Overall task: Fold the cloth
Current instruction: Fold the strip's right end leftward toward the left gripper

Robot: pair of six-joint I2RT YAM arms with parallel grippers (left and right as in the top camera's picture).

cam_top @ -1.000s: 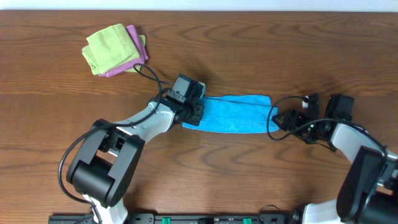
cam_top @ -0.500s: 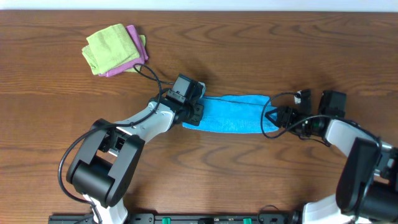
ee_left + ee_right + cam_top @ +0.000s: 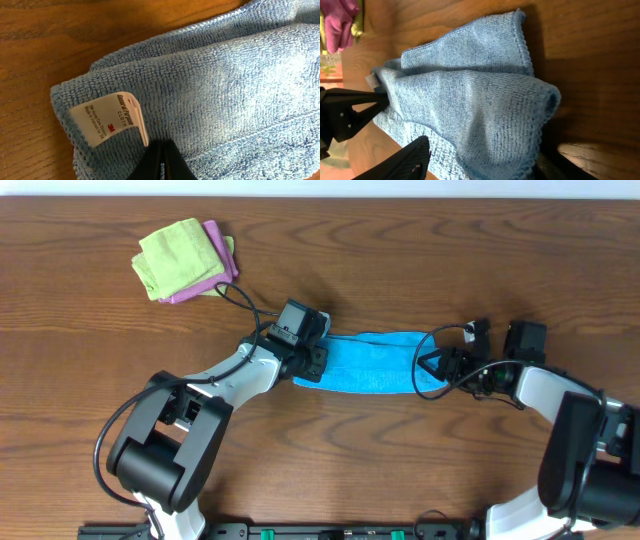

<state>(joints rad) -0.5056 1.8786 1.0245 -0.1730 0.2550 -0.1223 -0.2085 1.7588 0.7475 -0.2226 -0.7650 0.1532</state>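
Cloth (image 3: 370,365), fold in hand: right pincer (image 3: 432,365) is closing on its raised end, left pincer (image 3: 318,360) by the tag (image 3: 107,120), grip unclear; next, carry end across

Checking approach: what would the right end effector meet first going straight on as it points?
The cloth, bunched between the right end effector's fingers; beyond it, probably the left end effector.
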